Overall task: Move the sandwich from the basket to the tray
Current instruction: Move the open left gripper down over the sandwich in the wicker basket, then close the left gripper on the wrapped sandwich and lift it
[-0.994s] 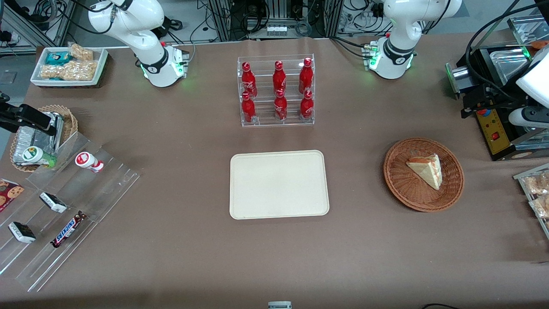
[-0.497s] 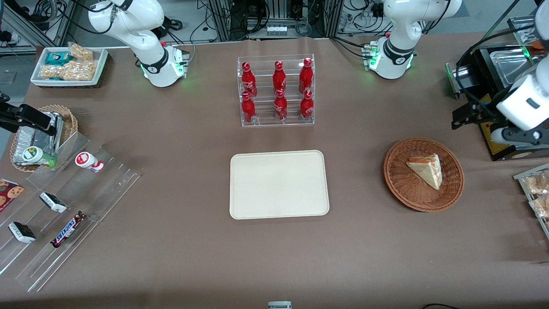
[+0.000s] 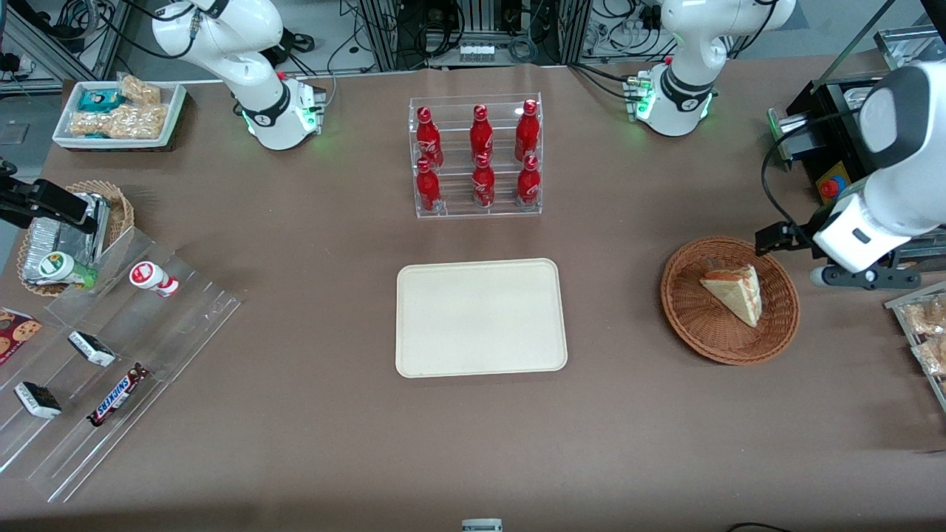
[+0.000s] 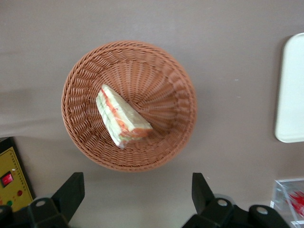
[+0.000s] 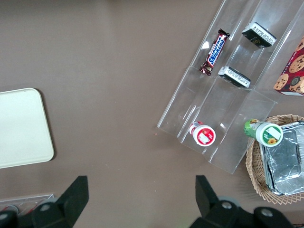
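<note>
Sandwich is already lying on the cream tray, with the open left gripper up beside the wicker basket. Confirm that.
Not quite. The sandwich is not on the tray; it lies in the basket, as the left wrist view shows, and the front view agrees. The rest holds: the left gripper is open and up beside the basket, holding nothing.
</note>
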Available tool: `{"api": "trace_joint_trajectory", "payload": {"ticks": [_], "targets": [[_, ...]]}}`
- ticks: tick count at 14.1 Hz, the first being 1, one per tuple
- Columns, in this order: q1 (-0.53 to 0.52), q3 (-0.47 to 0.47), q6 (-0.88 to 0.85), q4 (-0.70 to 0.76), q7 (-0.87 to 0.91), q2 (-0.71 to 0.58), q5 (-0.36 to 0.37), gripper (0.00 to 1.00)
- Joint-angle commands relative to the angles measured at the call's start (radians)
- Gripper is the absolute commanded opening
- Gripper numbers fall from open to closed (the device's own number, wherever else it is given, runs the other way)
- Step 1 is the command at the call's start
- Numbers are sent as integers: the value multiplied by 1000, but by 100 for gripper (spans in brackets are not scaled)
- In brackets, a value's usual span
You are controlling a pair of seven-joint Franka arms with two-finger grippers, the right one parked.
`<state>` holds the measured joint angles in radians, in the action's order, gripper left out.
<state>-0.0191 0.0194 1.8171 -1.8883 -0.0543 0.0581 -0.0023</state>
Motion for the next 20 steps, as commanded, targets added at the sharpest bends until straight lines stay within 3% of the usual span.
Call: {"api": "trace_joint_trajectory", "payload": {"ticks": [1,5,9,14,20], "targets": [[-7,1,129,-142,10,-30,45,100],[-82,1,286,-291,69,-60,44,100],[-84,2,424,-389,451,-52,44,100],[-81,4,539,-397,917,28,41,100],[-82,4,602,-400,952,115,-5,100]]}}
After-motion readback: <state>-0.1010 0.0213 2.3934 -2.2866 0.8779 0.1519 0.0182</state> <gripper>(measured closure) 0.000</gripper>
